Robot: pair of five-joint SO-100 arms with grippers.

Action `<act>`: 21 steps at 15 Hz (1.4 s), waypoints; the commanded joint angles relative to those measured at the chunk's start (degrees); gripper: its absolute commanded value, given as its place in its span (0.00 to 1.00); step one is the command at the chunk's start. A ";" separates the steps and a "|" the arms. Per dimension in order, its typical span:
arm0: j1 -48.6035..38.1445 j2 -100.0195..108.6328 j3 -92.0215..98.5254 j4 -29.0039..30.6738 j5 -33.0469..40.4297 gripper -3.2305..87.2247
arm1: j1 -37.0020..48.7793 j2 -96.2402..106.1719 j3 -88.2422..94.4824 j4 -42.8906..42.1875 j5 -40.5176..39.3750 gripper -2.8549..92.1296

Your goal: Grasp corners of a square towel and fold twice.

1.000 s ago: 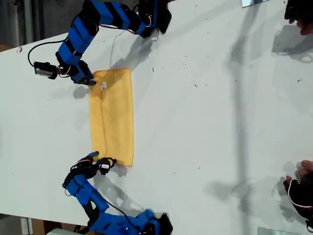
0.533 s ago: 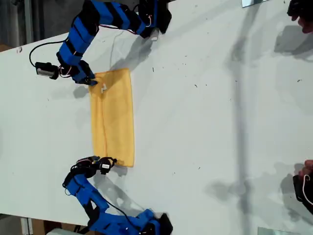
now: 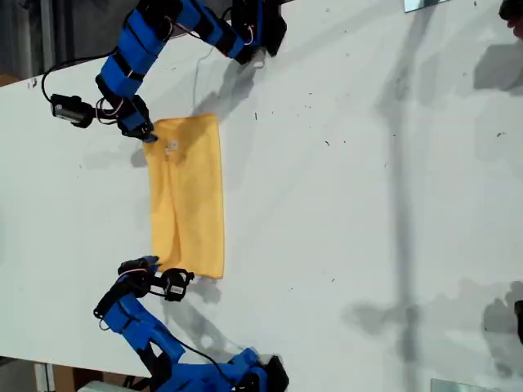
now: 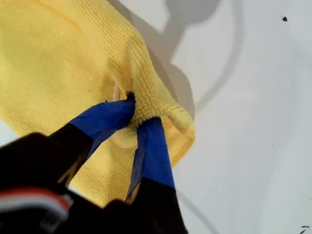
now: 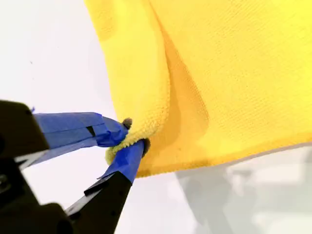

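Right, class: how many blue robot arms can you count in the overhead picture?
2. One arm reaches from the exterior view's top to the towel's upper end; the other arm from that view's bottom to its lower end. None looks hidden.

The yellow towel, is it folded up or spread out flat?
Folded. The square towel lies as a narrow strip in the exterior view, and both wrist views show a second layer beneath the pinched edge.

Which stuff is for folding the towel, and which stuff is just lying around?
For the job:
- square towel, yellow, lying folded
- my first gripper, pinching a towel corner
- my second gripper, pinching another corner

Just there:
- white table
- little dark specks on the table
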State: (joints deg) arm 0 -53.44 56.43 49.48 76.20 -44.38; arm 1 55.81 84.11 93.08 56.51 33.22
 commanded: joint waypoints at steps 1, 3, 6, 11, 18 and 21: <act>1.23 7.56 0.62 4.31 0.70 0.04 | -0.79 6.77 1.85 -0.62 -0.79 0.03; 1.85 11.60 3.60 6.06 1.14 0.04 | 0.18 11.95 6.86 -0.44 -0.53 0.03; 4.66 17.49 8.79 6.77 0.79 0.04 | 1.23 22.41 15.12 1.32 1.76 0.03; 11.95 19.78 18.28 5.45 -3.96 0.04 | -3.08 31.73 27.86 2.90 4.83 0.03; 15.38 29.71 31.11 7.91 -9.14 0.04 | -11.51 42.63 36.30 6.86 7.73 0.03; 14.15 30.94 38.50 4.57 -9.05 0.04 | -12.22 42.63 39.81 4.57 7.82 0.03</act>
State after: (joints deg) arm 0 -38.06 83.94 86.31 81.83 -53.44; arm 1 43.77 124.80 132.89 61.44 40.61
